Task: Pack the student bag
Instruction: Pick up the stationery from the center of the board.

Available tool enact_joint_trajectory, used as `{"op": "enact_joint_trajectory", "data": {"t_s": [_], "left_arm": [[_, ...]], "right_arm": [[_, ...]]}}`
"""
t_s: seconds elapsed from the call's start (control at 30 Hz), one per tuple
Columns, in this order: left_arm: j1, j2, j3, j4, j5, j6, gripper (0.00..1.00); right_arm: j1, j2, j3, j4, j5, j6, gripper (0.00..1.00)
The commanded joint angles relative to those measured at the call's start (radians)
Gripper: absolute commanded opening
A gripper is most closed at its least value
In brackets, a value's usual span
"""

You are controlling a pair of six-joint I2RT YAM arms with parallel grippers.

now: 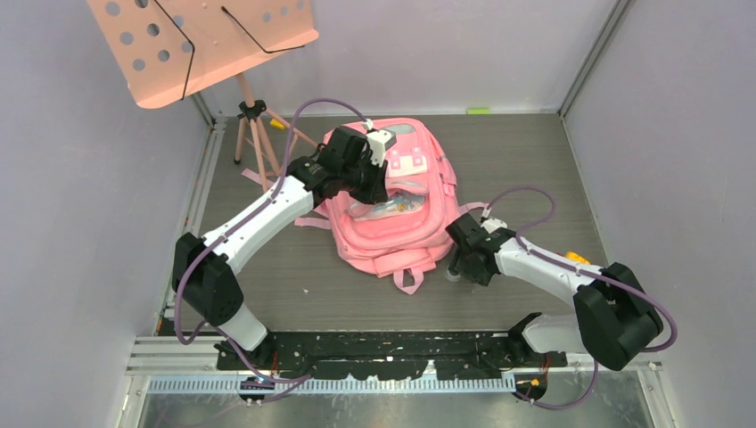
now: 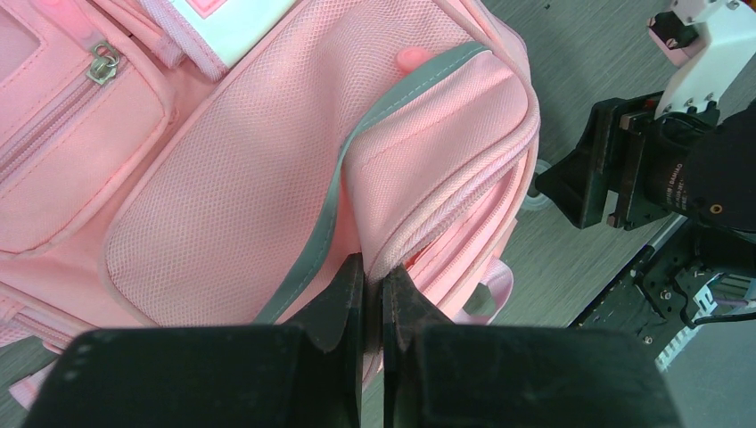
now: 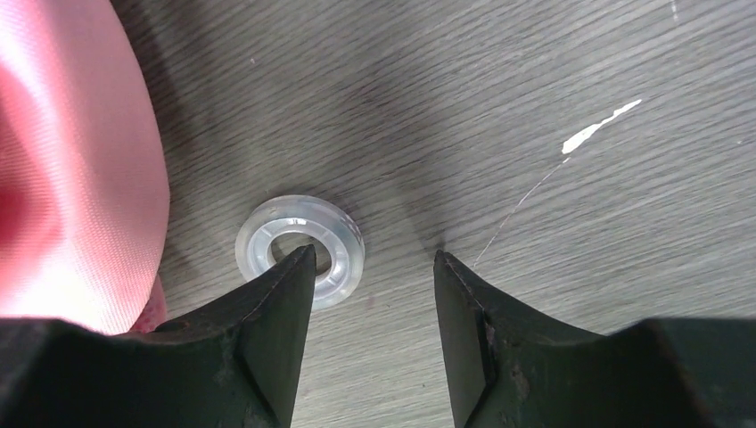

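Note:
The student bag [image 1: 392, 223] is a large pink backpack lying flat on the grey table, and its front pocket gapes with pale items showing inside. My left gripper [image 1: 382, 178] reaches over it from the left. In the left wrist view that gripper [image 2: 374, 278] is shut on a fold of the bag [image 2: 267, 160] by the zip edge. My right gripper [image 1: 461, 270] hovers low at the bag's near right corner. It stands open [image 3: 374, 259] over the table, with the right rim of a clear tape roll between its fingers. The roll [image 3: 346, 242] lies flat, next to the bag's pink fabric [image 3: 71, 178].
A salmon-pink perforated music stand [image 1: 205, 49] on a tripod [image 1: 252, 125] stands at the far left. A small yellow object [image 1: 578, 257] lies behind the right arm, and a green one [image 1: 479, 111] sits by the back wall. Walls enclose the table on three sides.

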State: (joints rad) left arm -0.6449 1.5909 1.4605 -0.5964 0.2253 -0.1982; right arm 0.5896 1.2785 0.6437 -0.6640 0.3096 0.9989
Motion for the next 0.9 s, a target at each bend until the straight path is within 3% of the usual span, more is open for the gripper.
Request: {"op": "enact_joint_trajectory", "data": {"t_s": [0.0,0.13,0.43,0.63,0.87], "left_arm": [[0.01,-0.06,0.027,0.04,0.029,-0.021,0.0],[0.009,-0.059,0.026,0.04,0.029,-0.021,0.0],[0.011,-0.058,0.026,0.04,0.028,-0.021,0.0],[0.011,-0.055,0.028,0.04,0.03,-0.021,0.0],[0.012,-0.06,0.027,0.041,0.031,-0.021,0.0]], "right_arm": [[-0.007,0.019,-0.007,0.069,-0.025,-0.005,0.57],[-0.01,0.05,-0.002,0.088,-0.03,-0.012,0.56],[-0.011,0.099,-0.012,0.11,-0.047,0.009,0.36],[-0.012,0.062,-0.005,0.097,-0.059,0.022,0.21],[-0.011,-0.049,0.031,-0.007,-0.046,0.002,0.15]]}}
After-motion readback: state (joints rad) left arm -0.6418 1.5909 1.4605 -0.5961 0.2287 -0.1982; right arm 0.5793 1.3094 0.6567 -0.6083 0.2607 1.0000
